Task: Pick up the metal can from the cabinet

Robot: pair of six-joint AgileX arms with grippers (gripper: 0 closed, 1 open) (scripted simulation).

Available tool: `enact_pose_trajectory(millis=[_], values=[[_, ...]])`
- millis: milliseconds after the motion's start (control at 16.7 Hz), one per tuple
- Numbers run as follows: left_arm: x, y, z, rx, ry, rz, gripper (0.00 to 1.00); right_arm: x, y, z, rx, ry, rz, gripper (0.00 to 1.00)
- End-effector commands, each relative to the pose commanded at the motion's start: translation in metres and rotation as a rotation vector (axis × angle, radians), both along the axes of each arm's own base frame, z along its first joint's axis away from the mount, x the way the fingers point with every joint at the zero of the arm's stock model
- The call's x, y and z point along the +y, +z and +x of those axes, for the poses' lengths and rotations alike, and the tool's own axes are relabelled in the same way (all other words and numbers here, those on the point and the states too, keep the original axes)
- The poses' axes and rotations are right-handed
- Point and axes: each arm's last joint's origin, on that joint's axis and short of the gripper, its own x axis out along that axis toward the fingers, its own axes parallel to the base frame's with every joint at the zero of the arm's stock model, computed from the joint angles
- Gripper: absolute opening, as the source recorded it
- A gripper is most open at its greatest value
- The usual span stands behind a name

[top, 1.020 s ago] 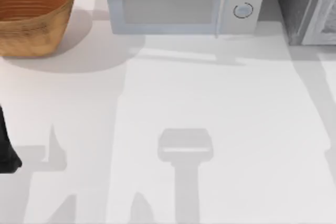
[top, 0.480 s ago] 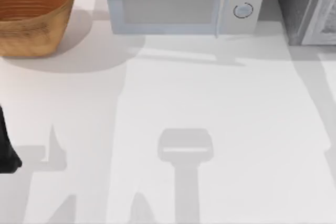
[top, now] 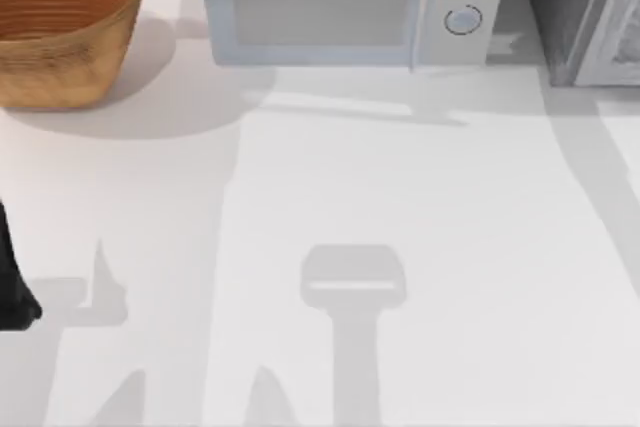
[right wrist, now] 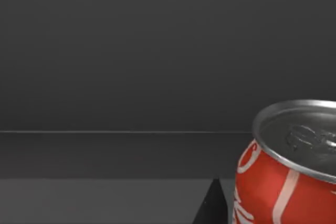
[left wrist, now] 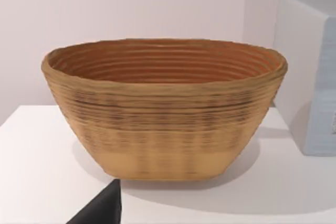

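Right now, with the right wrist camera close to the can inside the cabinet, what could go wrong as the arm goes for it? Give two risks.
1. The metal can sits off to one side of the right wrist view, not centred, so a straight approach might nudge or topple it rather than straddle it.
2. The dark cabinet encloses the can closely, so a wide correction might strike its wall or floor.

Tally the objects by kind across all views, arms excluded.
Woven basket: 1
Microwave: 1
Cabinet: 1
Metal can, red side and silver top, in a dark enclosure in the right wrist view: 1
Total: 4
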Motion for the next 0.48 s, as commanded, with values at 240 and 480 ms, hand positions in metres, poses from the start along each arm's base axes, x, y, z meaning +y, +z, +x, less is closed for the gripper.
enact_pose_trajectory(millis=[240, 480], values=[[0.000, 0.000, 0.000, 0.000, 0.000, 0.000, 1.00, -0.002, 0.023, -0.081, 0.006, -0.001, -0.001, 0.00], [0.000, 0.000, 0.000, 0.000, 0.000, 0.000, 1.00, -0.006, 0.030, -0.118, 0.001, -0.002, 0.000, 0.00]])
